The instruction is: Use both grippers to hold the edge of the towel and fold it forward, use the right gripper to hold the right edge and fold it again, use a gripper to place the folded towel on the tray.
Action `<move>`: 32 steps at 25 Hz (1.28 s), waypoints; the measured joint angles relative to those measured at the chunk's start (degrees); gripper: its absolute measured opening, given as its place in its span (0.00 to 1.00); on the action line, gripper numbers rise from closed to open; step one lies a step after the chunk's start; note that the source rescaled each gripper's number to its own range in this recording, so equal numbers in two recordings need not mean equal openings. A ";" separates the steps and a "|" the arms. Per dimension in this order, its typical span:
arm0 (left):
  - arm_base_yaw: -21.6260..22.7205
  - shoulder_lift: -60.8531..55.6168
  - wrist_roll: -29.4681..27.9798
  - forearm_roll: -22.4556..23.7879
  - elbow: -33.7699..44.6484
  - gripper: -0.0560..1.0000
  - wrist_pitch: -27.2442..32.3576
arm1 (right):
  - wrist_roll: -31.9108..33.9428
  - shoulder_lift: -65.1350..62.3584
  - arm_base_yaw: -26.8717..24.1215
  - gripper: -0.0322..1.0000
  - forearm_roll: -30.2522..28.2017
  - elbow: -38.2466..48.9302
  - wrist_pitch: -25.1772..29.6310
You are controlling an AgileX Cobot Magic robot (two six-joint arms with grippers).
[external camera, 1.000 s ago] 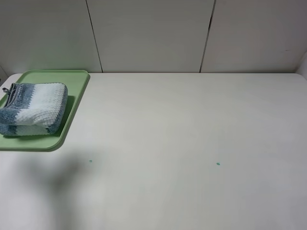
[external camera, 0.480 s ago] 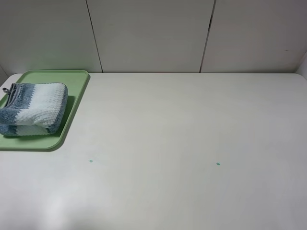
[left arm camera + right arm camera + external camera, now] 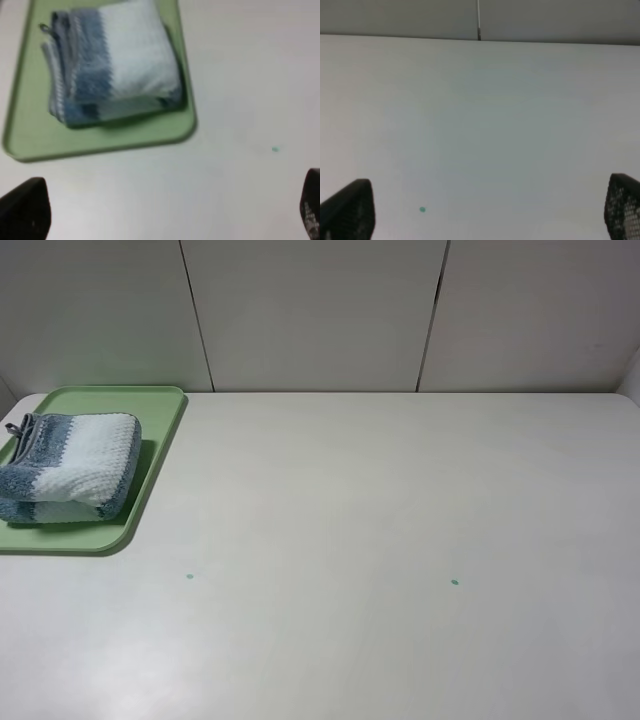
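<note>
Resting folded on the tray (image 3: 160, 430), the towel (image 3: 70, 465) lay around the tray's middle, its striped layers stacked and its corner loop at the far left. The tray sat at the counter's (image 3: 400, 500) far left corner. Both tools were spread wide and empty: left tool (image 3: 165, 210) hovering near the tray, right tool (image 3: 485, 210) over bare counter. The wrist view was blurred, so the fold possibly hung loose; a careless low sweep could snag it.
</note>
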 joint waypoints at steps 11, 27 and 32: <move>-6.58 -2.03 -5.27 -2.93 3.00 1.00 5.59 | 0.00 0.00 0.00 1.00 0.00 0.00 0.00; -6.58 -11.24 -5.45 -3.31 3.09 1.00 5.56 | 0.00 0.00 0.00 1.00 0.00 0.00 0.00; -6.58 -11.24 -5.45 -3.31 3.09 1.00 5.56 | 0.00 0.00 0.00 1.00 0.00 0.00 0.00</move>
